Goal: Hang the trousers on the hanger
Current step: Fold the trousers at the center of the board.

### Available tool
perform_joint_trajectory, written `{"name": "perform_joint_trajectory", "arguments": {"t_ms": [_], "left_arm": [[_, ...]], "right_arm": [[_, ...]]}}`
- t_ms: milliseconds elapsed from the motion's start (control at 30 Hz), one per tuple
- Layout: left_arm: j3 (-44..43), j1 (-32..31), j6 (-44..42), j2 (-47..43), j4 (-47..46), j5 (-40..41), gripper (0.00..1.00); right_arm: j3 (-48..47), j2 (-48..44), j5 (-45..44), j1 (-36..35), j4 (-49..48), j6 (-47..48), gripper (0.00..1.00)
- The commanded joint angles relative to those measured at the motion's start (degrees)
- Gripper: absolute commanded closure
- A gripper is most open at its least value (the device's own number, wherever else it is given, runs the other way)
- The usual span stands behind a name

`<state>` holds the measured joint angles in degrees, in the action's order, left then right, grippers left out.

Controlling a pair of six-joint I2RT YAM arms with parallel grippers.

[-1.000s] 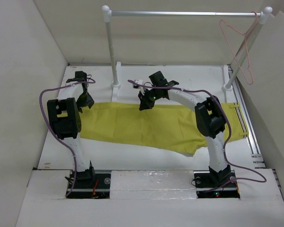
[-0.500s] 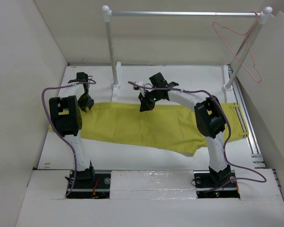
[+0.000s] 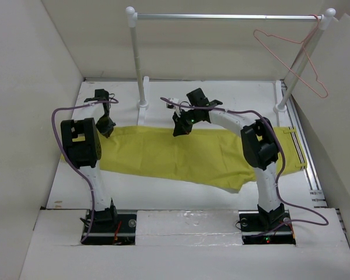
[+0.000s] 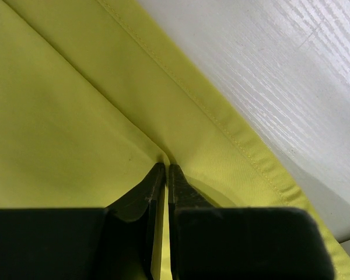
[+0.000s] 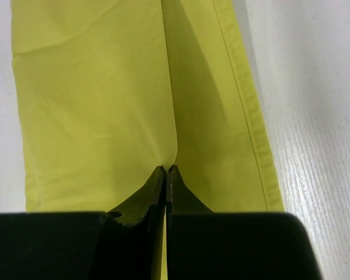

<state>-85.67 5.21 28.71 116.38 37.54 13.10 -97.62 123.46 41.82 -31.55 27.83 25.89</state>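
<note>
Left pincer [image 4: 166, 169] and right pincer [image 5: 165, 170] each pinch a fold of the long bright yellow cloth trousers [image 3: 192, 154], toward the table's [image 3: 163, 192] far edge. Best lifted level, together.

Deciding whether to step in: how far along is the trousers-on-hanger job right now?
Done: both grips are made. The left hand is pinched shut on cloth near the leg end, the right hand mid-leg. In hand: the pickup; the trousers lie flat on the table. Left: the hanger hangs bare on the rail.
</note>
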Motion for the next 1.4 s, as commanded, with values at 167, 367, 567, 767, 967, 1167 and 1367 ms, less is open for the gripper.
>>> {"name": "perform_joint_trajectory", "arguments": {"t_ms": [167, 367, 567, 767, 967, 1167, 1367], "left_arm": [[-2.9, 0.3, 1.9, -5.2, 3.7, 4.9, 1.0], [-1.7, 0.3, 3.8, -9.9, 3.0, 8.2, 1.0], [-5.2, 0.3, 4.1, -6.8, 3.2, 9.2, 1.0], [-10.0, 0.3, 2.7, -0.2, 4.0, 10.7, 1.0], [-12.5, 0.3, 1.4, 2.6, 4.5, 13.6, 1.0], [-15.3, 0.3, 0.3, 3.0, 4.9, 16.2, 1.0], [-9.5, 0.3, -0.2, -6.1, 0.9, 14.1, 0.44]], "right_arm": [[-3.3, -0.2, -1.1, 1.8, -2.1, -0.1, 1.0], [-1.5, -1.5, -3.2, 3.5, -4.0, -0.7, 1.0], [-3.0, 1.0, -3.8, 5.3, -4.7, -2.1, 1.0], [-5.7, 4.4, -5.9, 6.0, -3.8, -2.5, 1.0], [-5.3, 5.0, -9.3, 6.0, -3.9, -3.2, 1.0], [-5.3, 3.2, -12.9, 4.3, -4.5, -4.6, 1.0], [-2.2, -4.6, -14.3, 3.7, -3.5, -5.8, 0.46]]}}
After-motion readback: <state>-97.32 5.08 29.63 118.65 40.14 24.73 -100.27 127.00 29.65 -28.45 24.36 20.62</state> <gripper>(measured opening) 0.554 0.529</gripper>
